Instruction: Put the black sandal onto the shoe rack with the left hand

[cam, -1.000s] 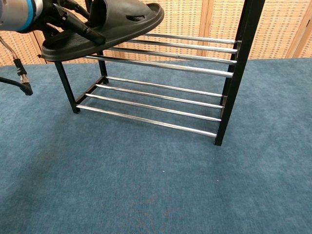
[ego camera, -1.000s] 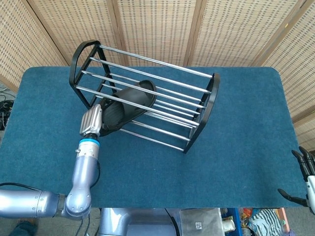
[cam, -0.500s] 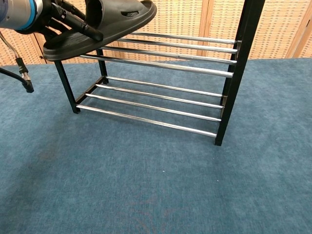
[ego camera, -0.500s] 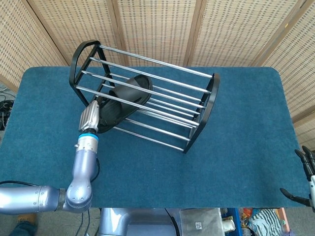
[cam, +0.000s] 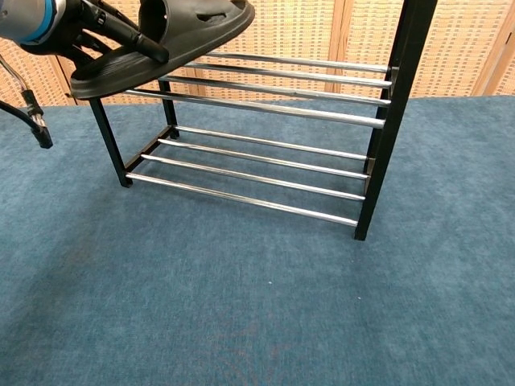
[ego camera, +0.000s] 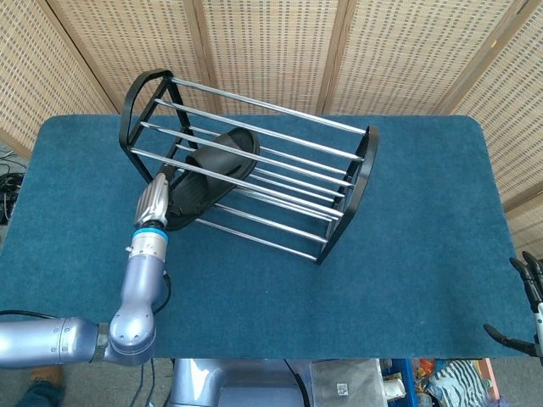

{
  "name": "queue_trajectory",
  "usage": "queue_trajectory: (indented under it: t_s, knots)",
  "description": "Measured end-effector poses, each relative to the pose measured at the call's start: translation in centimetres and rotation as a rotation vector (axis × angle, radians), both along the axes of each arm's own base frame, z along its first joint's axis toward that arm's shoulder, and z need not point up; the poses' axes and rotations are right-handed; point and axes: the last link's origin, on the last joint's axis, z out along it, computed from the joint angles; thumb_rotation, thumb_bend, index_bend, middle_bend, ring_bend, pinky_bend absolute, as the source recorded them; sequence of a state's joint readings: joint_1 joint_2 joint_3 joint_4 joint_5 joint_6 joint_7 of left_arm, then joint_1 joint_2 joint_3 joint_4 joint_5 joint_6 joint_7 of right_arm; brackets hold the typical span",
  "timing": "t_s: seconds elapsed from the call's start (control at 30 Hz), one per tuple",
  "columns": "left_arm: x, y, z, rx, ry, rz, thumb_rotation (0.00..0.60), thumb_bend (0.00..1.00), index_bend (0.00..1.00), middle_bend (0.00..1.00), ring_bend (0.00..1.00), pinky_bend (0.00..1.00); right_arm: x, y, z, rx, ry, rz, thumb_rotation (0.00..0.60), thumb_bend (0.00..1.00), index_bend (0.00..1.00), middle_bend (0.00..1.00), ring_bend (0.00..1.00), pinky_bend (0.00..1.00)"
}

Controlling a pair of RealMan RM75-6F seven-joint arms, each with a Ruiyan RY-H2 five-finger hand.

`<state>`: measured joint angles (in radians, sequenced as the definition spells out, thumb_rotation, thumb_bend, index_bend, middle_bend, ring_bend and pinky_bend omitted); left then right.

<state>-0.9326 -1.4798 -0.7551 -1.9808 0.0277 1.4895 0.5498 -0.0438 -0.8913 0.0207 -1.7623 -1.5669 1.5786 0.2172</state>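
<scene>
The black sandal (ego camera: 209,175) (cam: 165,40) lies tilted over the front bars of the middle tier of the black and chrome shoe rack (ego camera: 254,161) (cam: 322,112), its heel sticking out past the front rail. My left hand (ego camera: 158,202) (cam: 96,24) grips the sandal at its heel end, fingers along its side. The toe points toward the rack's back. My right hand (ego camera: 526,309) hangs off the table's right front corner, fingers spread, holding nothing.
The rack stands diagonally on a blue carpeted table (ego camera: 407,220) (cam: 241,305). Wicker screens (ego camera: 271,42) close the back. A black cable (cam: 32,121) dangles below my left arm.
My left hand has carried the sandal left and a little further back along the middle tier. The right hand has barely moved.
</scene>
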Motion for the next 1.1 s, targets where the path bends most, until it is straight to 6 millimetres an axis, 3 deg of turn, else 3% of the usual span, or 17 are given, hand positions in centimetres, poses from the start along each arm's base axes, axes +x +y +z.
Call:
queue_trajectory:
  t_s: [0.17, 0.67, 1.1]
  knots:
    - [0.5, -0.3, 0.4, 0.007, -0.013, -0.028, 0.600, 0.44, 0.00, 0.00, 0.00, 0.00, 0.0, 0.0, 0.1, -0.004, -0.004, 0.001, 0.600, 0.00, 0.00, 0.00, 0.00, 0.00]
    - [1.0, -1.7, 1.1, 0.001, 0.005, -0.092, 0.600, 0.44, 0.00, 0.00, 0.00, 0.00, 0.1, 0.2, 0.1, -0.002, -0.006, 0.008, 0.600, 0.00, 0.00, 0.00, 0.00, 0.00]
    - [-1.6, -4.4, 2.0, -0.062, 0.078, -0.173, 0.600, 0.43, 0.00, 0.00, 0.00, 0.00, 0.2, 0.3, 0.0, 0.002, -0.003, 0.015, 0.600, 0.00, 0.00, 0.00, 0.00, 0.00]
